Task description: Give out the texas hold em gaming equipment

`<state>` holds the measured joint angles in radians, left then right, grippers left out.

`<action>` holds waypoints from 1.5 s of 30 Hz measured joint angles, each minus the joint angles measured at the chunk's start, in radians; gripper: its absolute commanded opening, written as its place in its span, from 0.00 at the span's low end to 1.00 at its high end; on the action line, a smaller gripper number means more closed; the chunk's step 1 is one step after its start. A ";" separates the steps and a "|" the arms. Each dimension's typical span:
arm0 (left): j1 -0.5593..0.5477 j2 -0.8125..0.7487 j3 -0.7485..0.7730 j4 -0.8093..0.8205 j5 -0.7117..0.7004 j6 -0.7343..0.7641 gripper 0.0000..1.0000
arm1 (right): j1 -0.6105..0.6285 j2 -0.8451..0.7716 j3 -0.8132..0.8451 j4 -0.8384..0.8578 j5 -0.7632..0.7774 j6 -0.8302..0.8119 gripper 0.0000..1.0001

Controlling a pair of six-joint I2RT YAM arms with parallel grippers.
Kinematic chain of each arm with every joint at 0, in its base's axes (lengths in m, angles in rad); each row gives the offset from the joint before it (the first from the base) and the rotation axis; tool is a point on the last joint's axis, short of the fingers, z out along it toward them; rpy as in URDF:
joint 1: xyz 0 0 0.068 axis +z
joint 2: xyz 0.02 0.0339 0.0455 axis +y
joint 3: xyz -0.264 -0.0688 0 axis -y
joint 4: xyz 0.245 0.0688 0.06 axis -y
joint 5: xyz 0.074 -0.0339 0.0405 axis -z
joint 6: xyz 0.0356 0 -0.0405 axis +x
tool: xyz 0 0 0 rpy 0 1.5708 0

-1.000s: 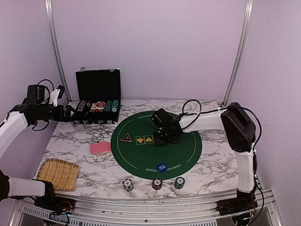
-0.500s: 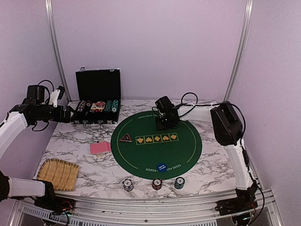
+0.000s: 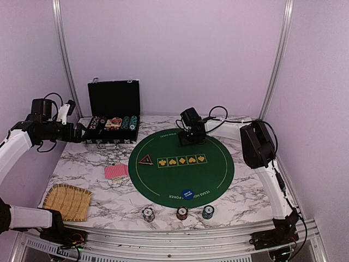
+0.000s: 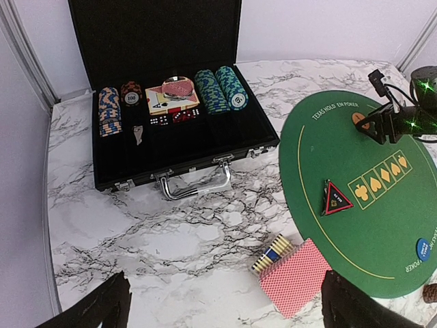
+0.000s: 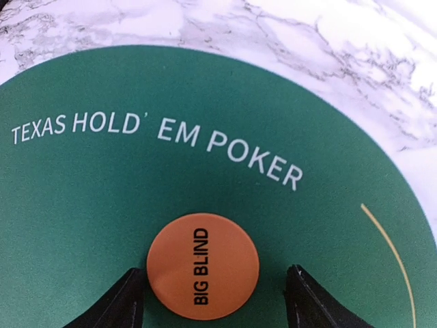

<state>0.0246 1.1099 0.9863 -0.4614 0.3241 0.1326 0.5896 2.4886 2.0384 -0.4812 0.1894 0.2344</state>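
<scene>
The orange "BIG BLIND" button lies flat on the green poker mat near its far edge, below the printed words. My right gripper is open around it; the left finger is at its edge and the right finger stands apart. In the top view that gripper is at the mat's far edge. The dark triangular button, the blue button and red-backed cards lie apart. Three chip stacks stand at the front. My left gripper is open and empty above the marble, with the cards between its fingertips' lines.
The open black chip case stands at the back left, holding chip rows and dice. A woven straw mat lies at the front left. The green mat covers the table's middle. Metal frame posts stand at both back corners.
My right gripper has moved from the middle of the green mat to its far edge. The left arm has not moved.
</scene>
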 measured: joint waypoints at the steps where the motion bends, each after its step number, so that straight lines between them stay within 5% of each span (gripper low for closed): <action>1: 0.000 0.000 0.000 0.000 0.000 0.002 0.99 | 0.000 -0.002 -0.002 -0.001 0.002 -0.002 0.74; 11: 0.000 0.000 0.000 -0.003 -0.002 0.006 0.99 | 0.034 -0.283 -0.343 -0.026 -0.035 -0.008 0.75; 16: 0.000 -0.002 0.000 -0.012 -0.002 0.006 0.99 | 0.191 -0.507 -0.589 -0.027 -0.105 -0.023 0.73; 23: 0.000 -0.011 0.000 -0.021 -0.002 0.006 0.99 | 0.397 -0.595 -0.783 -0.063 -0.170 -0.005 0.73; 45: 0.000 -0.032 0.000 -0.039 0.000 0.006 0.99 | 0.419 -0.599 -0.814 -0.134 -0.108 0.000 0.60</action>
<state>0.0246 1.0775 0.9867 -0.5003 0.3241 0.1383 1.0088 1.8900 1.2247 -0.6151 0.0811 0.2348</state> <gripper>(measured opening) 0.989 0.624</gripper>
